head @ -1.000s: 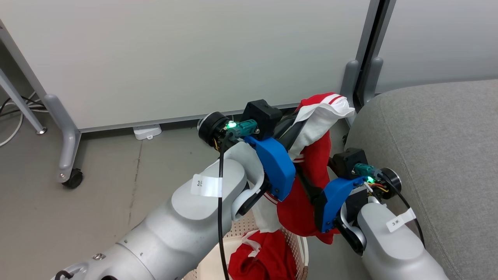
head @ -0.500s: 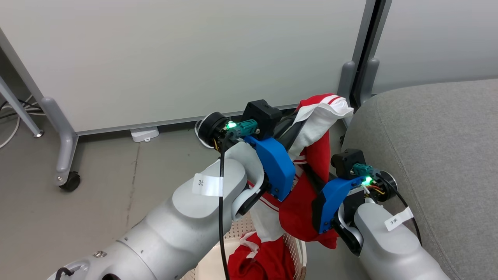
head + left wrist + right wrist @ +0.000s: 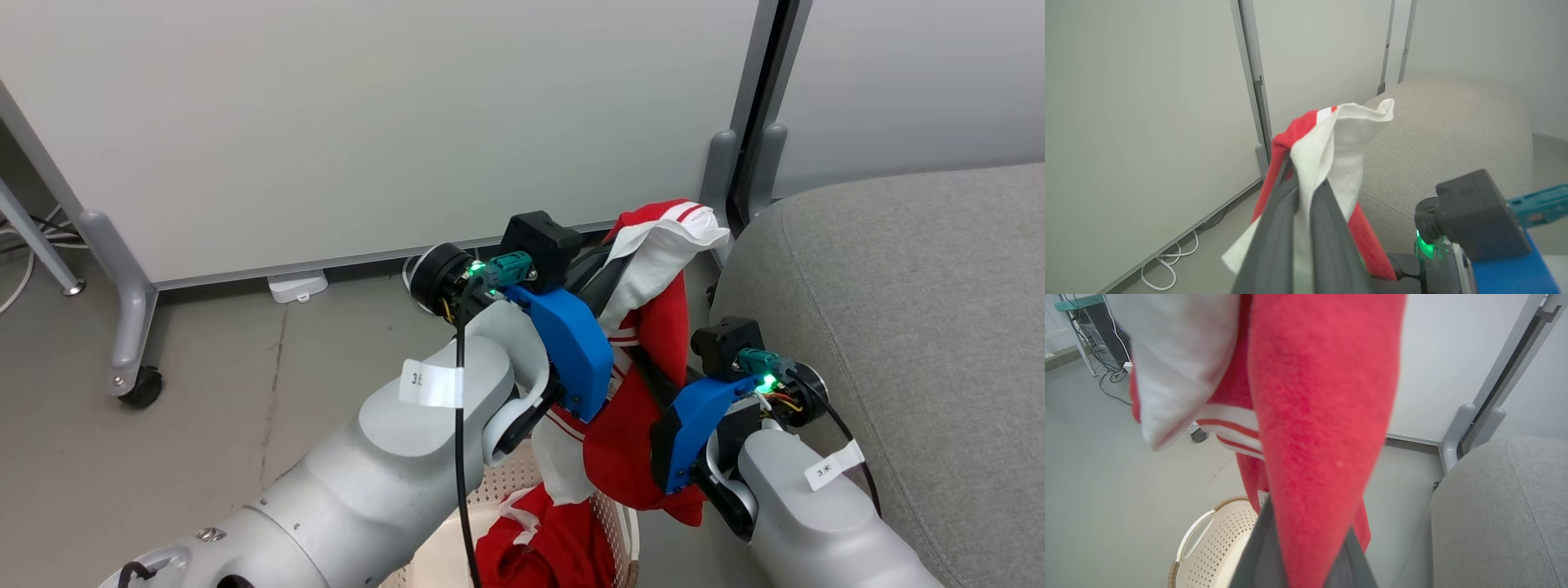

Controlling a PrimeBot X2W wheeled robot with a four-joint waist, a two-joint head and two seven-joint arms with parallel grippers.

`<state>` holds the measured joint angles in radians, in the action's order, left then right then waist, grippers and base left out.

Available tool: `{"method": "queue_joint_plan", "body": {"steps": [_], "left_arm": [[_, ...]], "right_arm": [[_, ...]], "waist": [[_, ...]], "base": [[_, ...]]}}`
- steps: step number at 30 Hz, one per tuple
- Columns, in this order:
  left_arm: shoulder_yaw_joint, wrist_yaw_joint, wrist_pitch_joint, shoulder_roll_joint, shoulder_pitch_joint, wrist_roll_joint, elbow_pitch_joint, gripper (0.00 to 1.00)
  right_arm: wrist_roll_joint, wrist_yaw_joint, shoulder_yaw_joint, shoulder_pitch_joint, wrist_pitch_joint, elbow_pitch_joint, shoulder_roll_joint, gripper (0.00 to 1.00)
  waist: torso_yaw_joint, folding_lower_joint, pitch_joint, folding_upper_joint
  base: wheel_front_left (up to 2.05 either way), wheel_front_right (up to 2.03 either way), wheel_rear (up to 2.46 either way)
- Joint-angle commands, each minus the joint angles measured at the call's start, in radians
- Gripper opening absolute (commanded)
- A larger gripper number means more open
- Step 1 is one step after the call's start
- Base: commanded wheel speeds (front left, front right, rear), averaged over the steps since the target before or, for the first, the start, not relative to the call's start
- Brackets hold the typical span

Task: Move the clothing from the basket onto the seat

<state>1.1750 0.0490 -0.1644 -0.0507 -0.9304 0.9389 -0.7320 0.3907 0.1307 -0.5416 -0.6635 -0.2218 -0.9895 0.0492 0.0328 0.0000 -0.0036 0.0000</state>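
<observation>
Head view: both arms are raised above the basket (image 3: 510, 482), sharing one red-and-white garment (image 3: 663, 327) that hangs in the air just beside the grey seat (image 3: 898, 286), not on it. The left gripper (image 3: 1304, 183) is pressed together on the garment's white upper fold. The right gripper (image 3: 1308, 522) pinches the red cloth lower down. More red clothing (image 3: 539, 547) lies in the basket.

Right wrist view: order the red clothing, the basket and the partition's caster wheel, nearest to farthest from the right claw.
1. The red clothing, pinched in the right claw.
2. The basket, just below, to the left.
3. The caster wheel, far across the floor, upper left.
</observation>
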Motion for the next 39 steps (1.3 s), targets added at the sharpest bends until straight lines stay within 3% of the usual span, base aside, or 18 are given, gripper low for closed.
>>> {"method": "queue_joint_plan", "body": {"steps": [1,2,11,21,32,39], "left_arm": [[0.002,-0.007,-0.005,0.000,-0.007,0.004,-0.002,0.69],[0.002,-0.011,0.001,0.000,-0.004,0.014,-0.004,1.00],[0.017,-0.019,-0.024,0.000,0.011,0.034,-0.010,1.00],[-0.035,-0.012,-0.098,-0.023,0.115,0.018,-0.014,1.00],[-0.349,-0.076,-0.102,-0.145,0.435,-0.305,0.251,1.00],[-0.525,-0.026,-0.102,-0.159,0.631,-0.463,0.376,1.00]], "right_arm": [[0.007,0.000,-0.004,-0.020,-0.010,-0.003,0.002,0.00],[0.009,0.000,-0.007,-0.021,-0.010,-0.006,0.002,0.00],[0.037,0.000,-0.020,-0.020,-0.026,-0.032,0.002,0.00],[0.033,0.000,0.028,-0.029,-0.041,-0.055,0.002,0.00],[-0.017,0.000,0.098,0.019,-0.045,0.017,0.002,0.00],[-0.038,0.000,0.119,0.052,-0.045,0.070,0.002,0.00]], "waist": [[0.000,0.0000,0.000,0.0000],[0.000,0.0000,0.000,0.0000],[0.009,0.0000,-0.001,0.0000],[0.025,0.0000,0.003,0.0000],[0.020,0.0000,0.011,0.0000],[0.014,0.0000,0.014,0.0000]], "base": [[0.00,0.00,0.00],[0.00,0.00,0.00],[0.00,0.00,0.00],[0.00,0.00,0.00],[0.00,0.00,0.00],[0.00,0.00,0.00]]}}
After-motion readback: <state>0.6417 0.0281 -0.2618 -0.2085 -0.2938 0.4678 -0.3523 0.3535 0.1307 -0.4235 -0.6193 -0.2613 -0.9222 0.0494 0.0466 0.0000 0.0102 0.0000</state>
